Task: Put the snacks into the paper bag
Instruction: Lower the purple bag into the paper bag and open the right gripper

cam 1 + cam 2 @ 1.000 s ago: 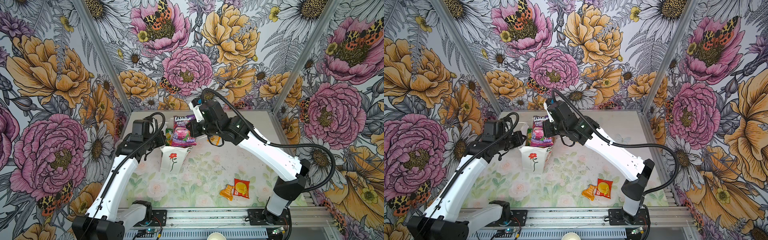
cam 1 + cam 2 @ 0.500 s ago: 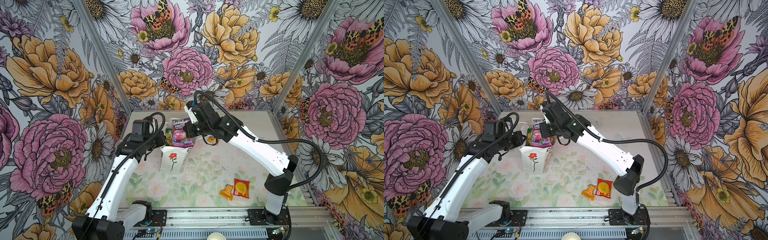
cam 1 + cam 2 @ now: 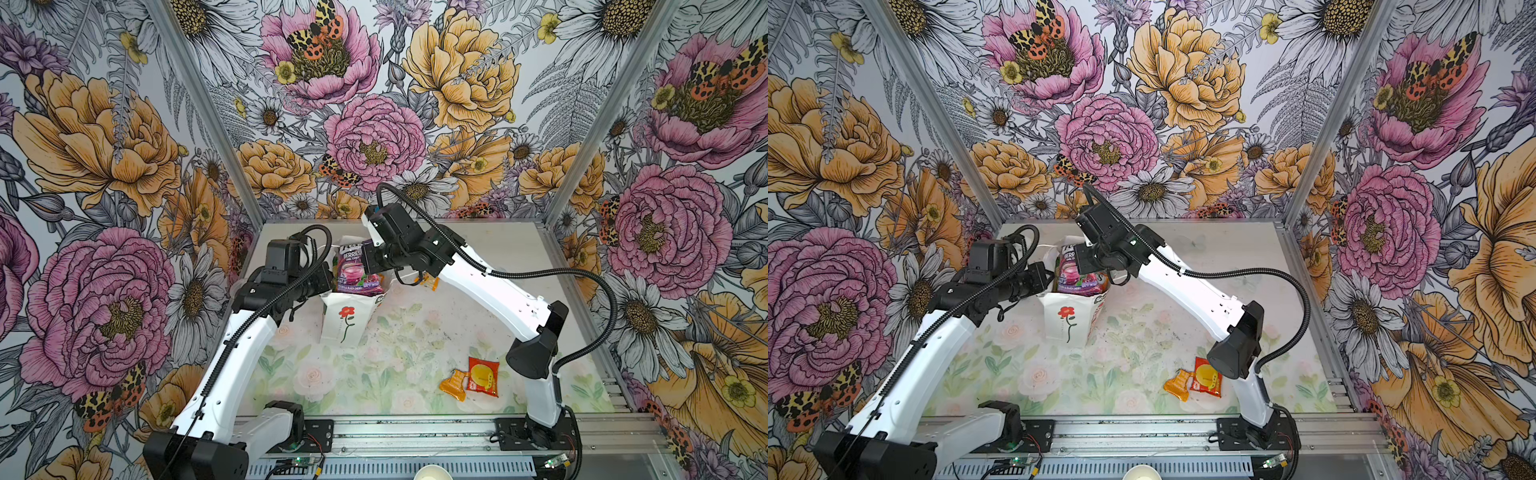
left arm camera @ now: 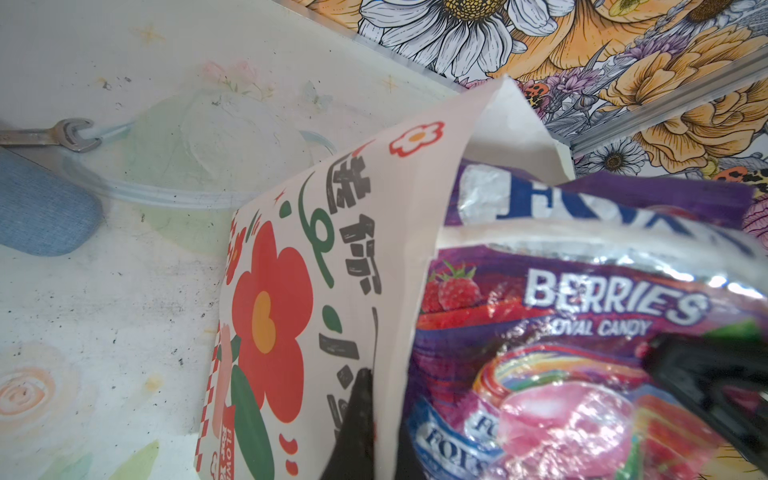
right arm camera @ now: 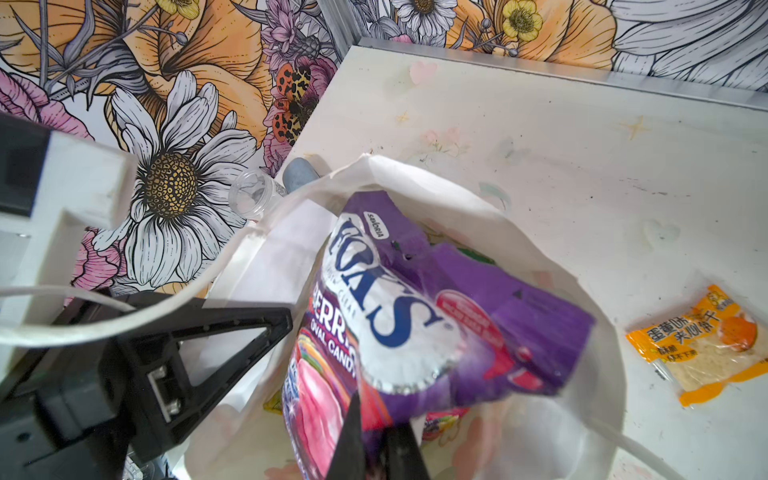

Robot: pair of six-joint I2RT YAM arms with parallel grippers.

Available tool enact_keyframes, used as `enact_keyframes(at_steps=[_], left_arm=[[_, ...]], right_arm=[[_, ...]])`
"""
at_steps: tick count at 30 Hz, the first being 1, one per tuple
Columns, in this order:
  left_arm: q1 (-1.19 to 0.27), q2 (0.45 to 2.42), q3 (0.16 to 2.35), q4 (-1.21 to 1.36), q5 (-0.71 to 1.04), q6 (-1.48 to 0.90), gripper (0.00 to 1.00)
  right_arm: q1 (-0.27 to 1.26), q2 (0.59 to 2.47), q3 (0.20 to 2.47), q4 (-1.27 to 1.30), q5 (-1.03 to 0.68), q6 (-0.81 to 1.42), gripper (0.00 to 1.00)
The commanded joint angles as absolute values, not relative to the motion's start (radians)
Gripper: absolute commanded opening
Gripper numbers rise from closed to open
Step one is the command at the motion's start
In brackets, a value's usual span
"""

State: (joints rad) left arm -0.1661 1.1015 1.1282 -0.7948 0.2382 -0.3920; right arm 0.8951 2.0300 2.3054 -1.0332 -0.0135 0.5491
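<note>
The white paper bag [image 3: 347, 320] [image 3: 1068, 320] with a red flower stands upright at the back left of the table. My left gripper [image 4: 376, 403] [image 3: 326, 282] is shut on the bag's rim [image 4: 419, 216], one black finger outside the wall. My right gripper [image 5: 376, 432] [image 3: 371, 269] is shut on a purple berries candy packet [image 5: 415, 316] [image 3: 352, 268] [image 3: 1072, 270], which hangs tilted in the bag's mouth. Other snacks lie inside the bag [image 5: 440, 419]. A small orange packet [image 3: 453, 380] and a red packet [image 3: 483, 376] lie at the front right; another orange packet [image 5: 702, 345] lies beside the bag.
A clear cup [image 5: 253, 195] and a blue-grey pad [image 4: 41, 208] lie behind the bag in the back left corner, with a wrench [image 4: 50, 135] nearby. The floral walls stand close behind the bag. A paper cup rim [image 3: 430, 474] shows at the front edge.
My right gripper has carried the purple packet leftward and lower over the bag's mouth. The left arm and the bag have stayed where they were.
</note>
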Motion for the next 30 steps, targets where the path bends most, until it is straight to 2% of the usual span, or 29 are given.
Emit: enact_keyframes(at_steps=[1, 18, 30], left_arm=[[-0.173, 1.075, 1.138, -0.695, 0.274, -0.376, 0.01], [-0.167, 1.079, 1.139, -0.695, 0.28, -0.377, 0.01], [-0.147, 1.073, 1.138, -0.695, 0.272, -0.387, 0.01]], right_arm=[[0.888, 2.076, 2.361, -1.048, -0.001, 0.569, 0.0], [0.93, 2.26, 2.475, -1.072, -0.056, 0.591, 0.0], [0.939, 2.292, 2.42, -1.074, -0.034, 0.601, 0.0]])
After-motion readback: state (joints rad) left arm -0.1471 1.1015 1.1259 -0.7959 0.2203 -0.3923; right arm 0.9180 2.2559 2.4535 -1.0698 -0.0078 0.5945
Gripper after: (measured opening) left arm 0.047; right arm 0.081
